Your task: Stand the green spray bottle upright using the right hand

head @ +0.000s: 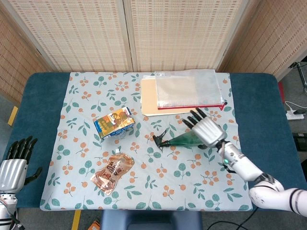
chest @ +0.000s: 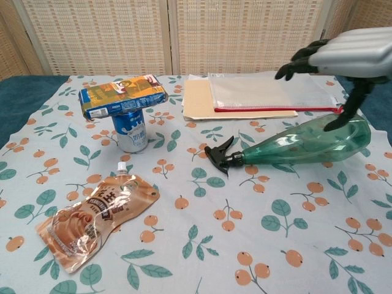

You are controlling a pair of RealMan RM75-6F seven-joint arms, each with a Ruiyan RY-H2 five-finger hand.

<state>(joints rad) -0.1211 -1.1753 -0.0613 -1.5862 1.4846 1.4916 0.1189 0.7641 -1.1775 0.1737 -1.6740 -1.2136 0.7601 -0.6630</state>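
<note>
The green translucent plastic spray bottle (chest: 309, 144) is lying on its side on the floral cloth (head: 144, 191) covering the blue bench (head: 33, 96), its black trigger nozzle (chest: 219, 157) pointing away from the right hand (head: 207, 130). The right hand is hovering above the bottle's wide body, its black fingers (chest: 300, 61) spread apart and holding nothing; in the chest view the thumb is reaching down close to the bottle's upper side, though contact cannot be told. Beyond the fingertips, a clear mesh zip pouch with a red edge (head: 189, 91) is lying on a beige folder (head: 149, 98). Well off to the nozzle side, a yellow-and-blue snack packet (chest: 122, 95) is resting on a blue-and-white can (chest: 131, 130), with a brown spouted drink pouch (chest: 92, 217) nearer the robot. The left hand (head: 13, 165) is hanging at the bench's near corner, fingers spread, holding nothing.
</note>
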